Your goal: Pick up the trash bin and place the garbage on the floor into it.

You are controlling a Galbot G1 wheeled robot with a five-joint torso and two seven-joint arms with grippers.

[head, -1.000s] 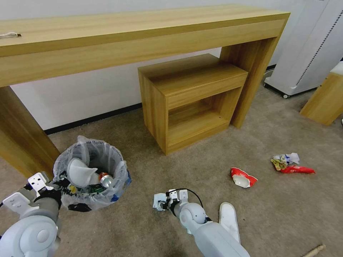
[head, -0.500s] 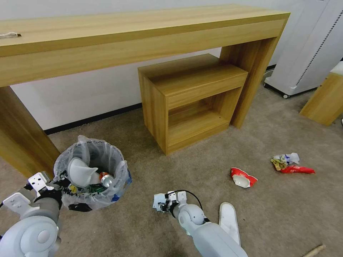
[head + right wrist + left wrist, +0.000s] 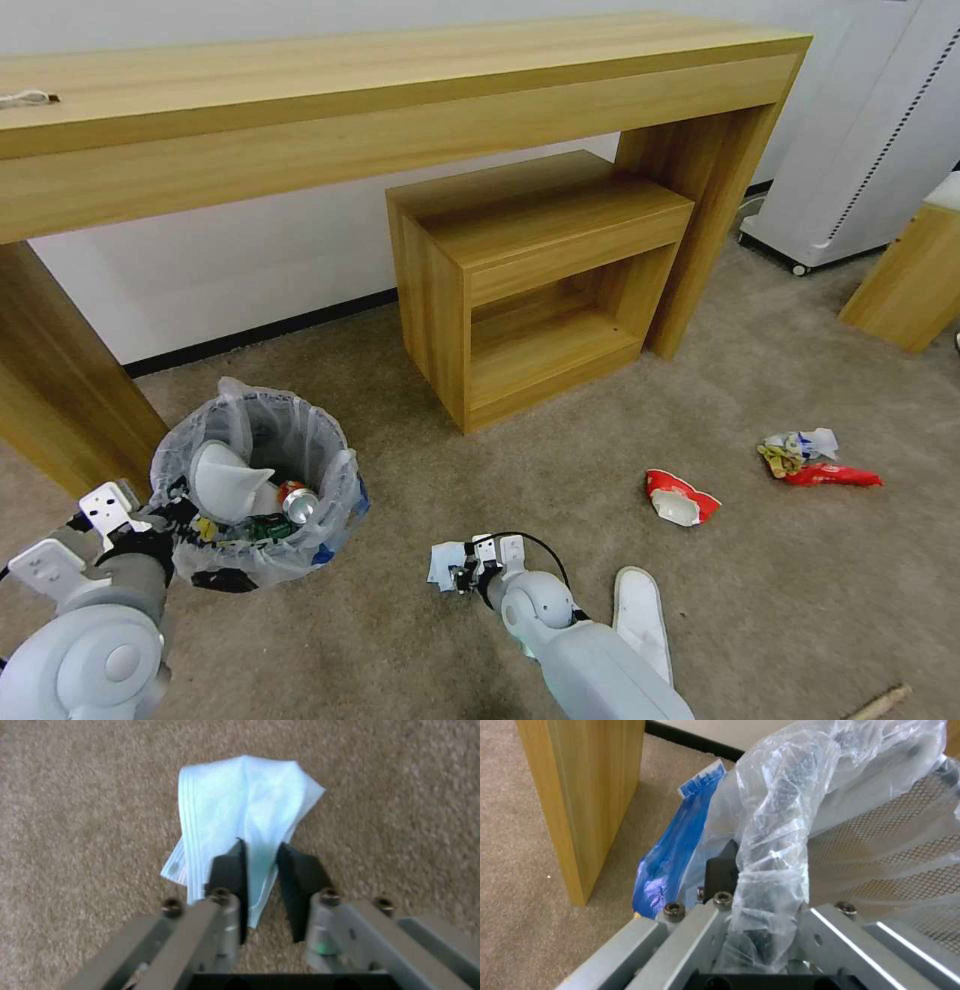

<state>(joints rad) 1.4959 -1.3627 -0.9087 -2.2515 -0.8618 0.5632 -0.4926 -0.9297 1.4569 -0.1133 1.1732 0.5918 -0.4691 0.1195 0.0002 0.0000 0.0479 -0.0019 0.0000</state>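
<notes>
The trash bin, round, dark mesh and lined with a crinkly clear bag, stands on the beige floor at the left, holding a white slipper and a can. My left gripper is shut on its near rim; the left wrist view shows the bag bunched between the jaws. My right gripper is low on the carpet, closing on the light-blue mask, with a fold between its black fingers. More garbage lies to the right: a red-white crushed cup, another white slipper, a red wrapper and a wooden stick.
A long wooden desk spans the back, its left leg close behind the bin. A small wooden cabinet sits under it. A white appliance and another wooden piece stand at the right.
The right arm has shifted only slightly over the mask. The bin, the left gripper and the other litter have not moved.
</notes>
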